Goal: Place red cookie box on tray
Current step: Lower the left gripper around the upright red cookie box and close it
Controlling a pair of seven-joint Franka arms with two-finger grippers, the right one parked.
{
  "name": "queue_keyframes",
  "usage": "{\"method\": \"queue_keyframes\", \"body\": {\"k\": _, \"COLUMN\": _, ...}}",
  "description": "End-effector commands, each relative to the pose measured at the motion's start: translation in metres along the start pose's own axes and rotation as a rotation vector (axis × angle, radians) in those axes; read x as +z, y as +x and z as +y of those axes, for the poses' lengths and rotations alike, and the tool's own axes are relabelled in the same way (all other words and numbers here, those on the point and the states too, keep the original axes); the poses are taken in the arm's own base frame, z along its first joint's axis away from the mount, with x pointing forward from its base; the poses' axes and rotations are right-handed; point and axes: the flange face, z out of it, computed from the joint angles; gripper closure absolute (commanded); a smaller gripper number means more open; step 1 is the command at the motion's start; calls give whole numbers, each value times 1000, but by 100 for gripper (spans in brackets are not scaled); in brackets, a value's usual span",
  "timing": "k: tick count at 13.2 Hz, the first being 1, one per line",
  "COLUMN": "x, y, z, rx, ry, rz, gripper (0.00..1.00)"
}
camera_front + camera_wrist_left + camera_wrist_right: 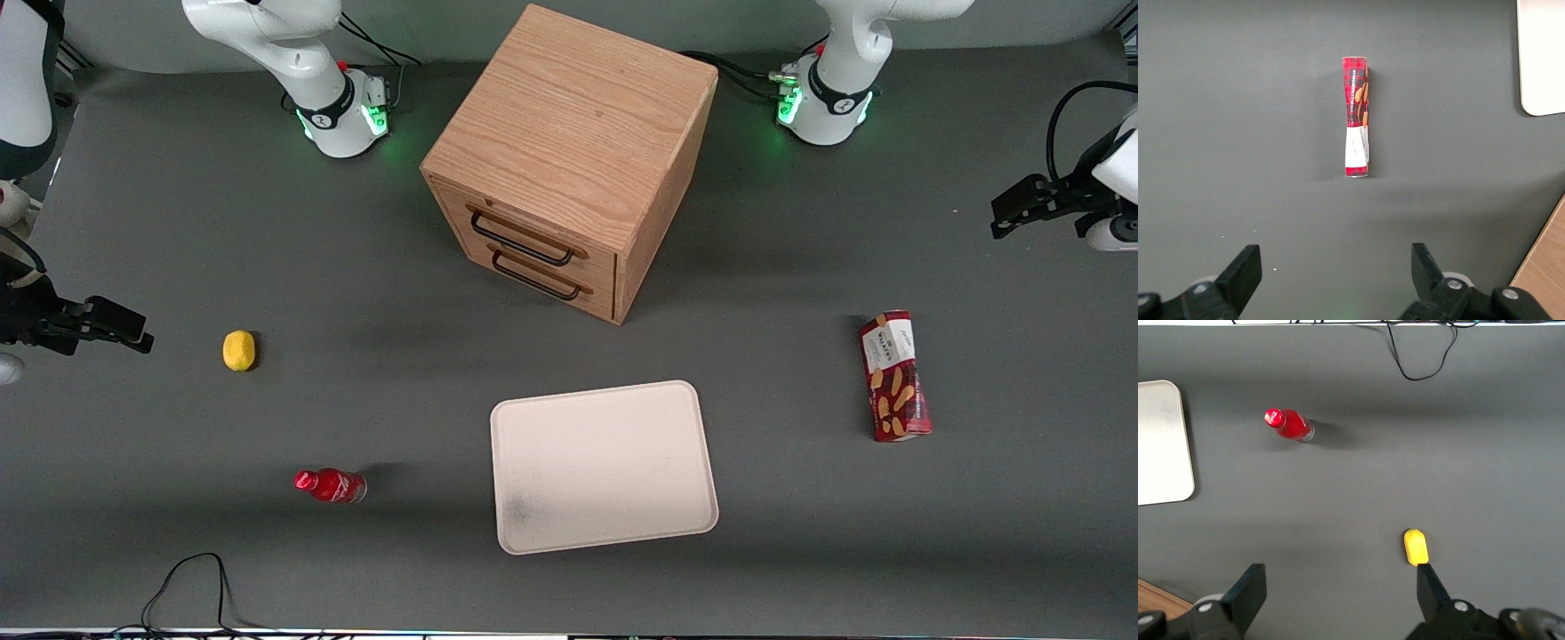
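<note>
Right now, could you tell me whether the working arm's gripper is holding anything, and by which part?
Nothing is held. The gripper hangs open above the table, apart from the red cookie box, which lies untouched.

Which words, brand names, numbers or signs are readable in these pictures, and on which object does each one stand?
No text can be read with certainty.
Red cookie box: dark print on its white label end, too small to read.
Red bottle: white marks on the label, too blurred to read.
Tray, lemon and wooden drawer cabinet: no writing visible.
The gripper hangs open above the table near the box and bears no text.
</note>
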Motion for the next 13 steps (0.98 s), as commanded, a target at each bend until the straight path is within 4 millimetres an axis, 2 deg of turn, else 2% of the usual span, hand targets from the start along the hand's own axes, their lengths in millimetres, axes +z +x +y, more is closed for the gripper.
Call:
{"method": "queue_keyframes", "body": {"k": 1, "x": 0, "y": 2, "z": 0, "rx": 19, "ry": -7, "rz": -19, "gripper": 0}}
{"method": "queue_keyframes", "body": {"k": 3, "x": 9, "y": 8, "z": 2, "rx": 17, "ry": -20, "rz": -21, "gripper": 0}}
{"method": "queue_keyframes", "body": {"k": 5, "x": 35, "y": 23, "z": 7, "rx": 27, "ry": -19, "rz": -55, "gripper": 0}}
{"method": "queue_keyframes", "body": {"k": 6, "x": 55, "y": 35, "z": 10, "rx": 30, "ry": -11, "rz": -64, "gripper": 0}}
{"method": "queue_keyframes", "body": {"k": 8, "x": 100, "y": 68, "z": 16, "rx": 41, "ry": 8, "rz": -44, "gripper": 0}}
{"method": "queue_keyframes", "body": {"k": 10, "x": 154, "y": 98, "z": 25, "rx": 95, "ry": 30, "rz": -18, "gripper": 0}}
{"method": "queue_keyframes", "body": {"k": 13, "x": 237, "y": 119, "z": 28, "rx": 119, "ry": 54, "rz": 45, "gripper": 0}}
